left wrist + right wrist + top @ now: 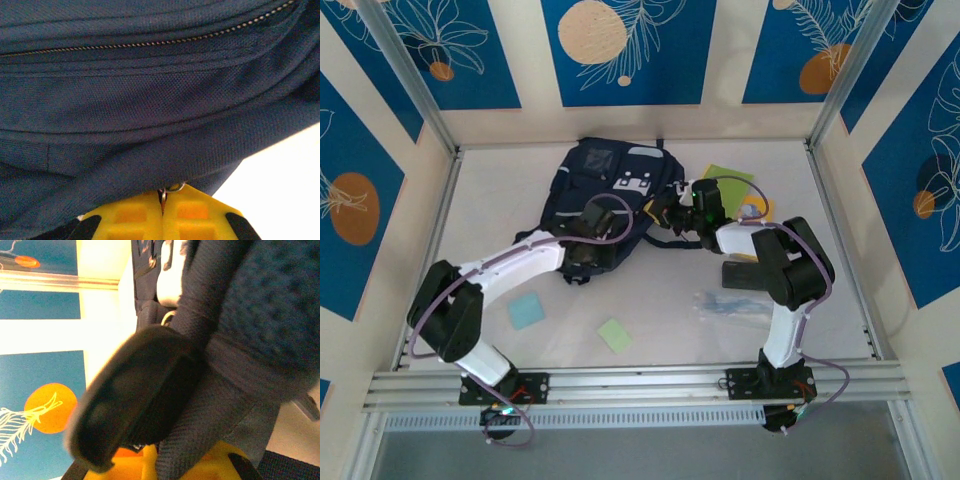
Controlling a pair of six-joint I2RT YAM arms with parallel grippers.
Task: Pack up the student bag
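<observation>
The student bag [605, 175], navy blue with light grey patches, lies flat at the middle back of the table. My left gripper [597, 220] sits at the bag's near edge. In the left wrist view its yellow fingers [135, 215] are shut on a small metal zipper pull [167, 190] under the navy fabric [150, 100], with a closed zipper line [150, 42] above. My right gripper [667, 212] is at the bag's right side. There its yellow fingers [225, 462] are shut on a dark woven strap [200, 425] of the bag, beside a black plastic buckle [135, 395].
Green and yellow sheets [730, 182] lie to the right of the bag. A black case [745, 275] and a clear pouch [732, 305] sit near the right arm. A light blue note [527, 311] and a green note [615, 335] lie near the front.
</observation>
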